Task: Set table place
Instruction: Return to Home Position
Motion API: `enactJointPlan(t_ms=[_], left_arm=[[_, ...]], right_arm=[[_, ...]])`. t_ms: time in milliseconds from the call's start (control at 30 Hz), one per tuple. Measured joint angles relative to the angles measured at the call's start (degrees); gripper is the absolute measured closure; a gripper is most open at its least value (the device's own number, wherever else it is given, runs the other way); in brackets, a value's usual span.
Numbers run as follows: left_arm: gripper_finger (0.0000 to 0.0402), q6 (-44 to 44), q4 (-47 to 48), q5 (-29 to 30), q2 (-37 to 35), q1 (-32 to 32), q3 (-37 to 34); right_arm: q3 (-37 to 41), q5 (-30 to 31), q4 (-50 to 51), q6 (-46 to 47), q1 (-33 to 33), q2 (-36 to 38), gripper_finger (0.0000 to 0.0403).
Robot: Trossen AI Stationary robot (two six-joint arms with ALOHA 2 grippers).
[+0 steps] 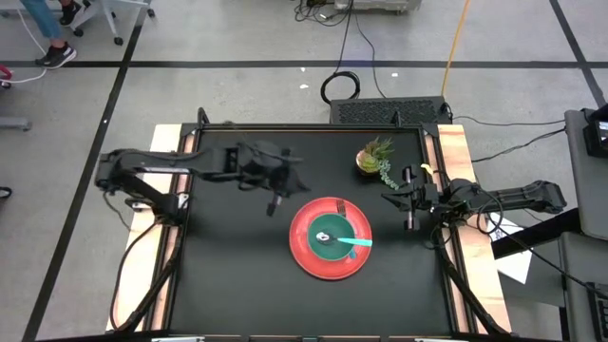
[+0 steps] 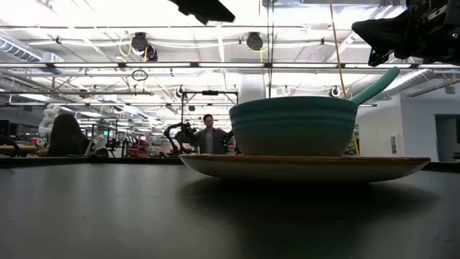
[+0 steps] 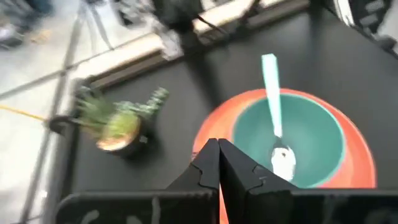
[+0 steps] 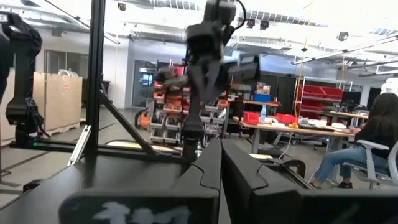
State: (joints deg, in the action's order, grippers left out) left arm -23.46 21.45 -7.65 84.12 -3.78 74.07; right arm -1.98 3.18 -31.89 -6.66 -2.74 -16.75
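Note:
A round red plate (image 1: 330, 237) lies on the black table (image 1: 228, 275), right of its middle. A teal bowl (image 1: 331, 231) stands on the plate. A spoon (image 1: 353, 241) with a teal handle lies in the bowl, and its handle (image 2: 375, 85) leans over the rim toward the table's right edge. My left gripper (image 1: 277, 201) is shut and empty, above the table at the plate's far-left side; its wrist view looks down on the bowl (image 3: 298, 143) and the spoon (image 3: 273, 106). My right gripper (image 1: 410, 207) is shut and empty near the table's right edge. A fork shows at the plate's far edge, beside the bowl.
A small potted green plant (image 1: 375, 158) stands at the table's far right, just beyond the plate and close to my right gripper. Wooden strips (image 1: 456, 161) run along the table's left and right sides. People sit in the room beyond the table.

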Motion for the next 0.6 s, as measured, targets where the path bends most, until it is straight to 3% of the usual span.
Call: enactJointPlan(t_ms=[267, 400, 500, 600], left_arm=[[0.04, 2.8, -4.3, 4.5, -16.0, -6.3, -10.2], [0.04, 8.8, -15.4, -1.4, -23.7, -8.7, -19.5], [0.0401, 14.0, -30.9, -6.6, -27.2, -8.8, -28.2], [0.0401, 16.9, -41.4, -7.6, -29.2, -8.8, -35.0]], right_arm=[[0.0, -0.2, -0.2, 0.0, 0.0, 0.1, 0.0403], [0.0, -0.3, -0.4, 0.0, 0.0, 0.1, 0.0403], [0.0, -0.2, -1.3, 0.0, 0.0, 0.0, 0.0403], [0.0, -0.2, -1.8, 0.0, 0.0, 0.0, 0.0403]])
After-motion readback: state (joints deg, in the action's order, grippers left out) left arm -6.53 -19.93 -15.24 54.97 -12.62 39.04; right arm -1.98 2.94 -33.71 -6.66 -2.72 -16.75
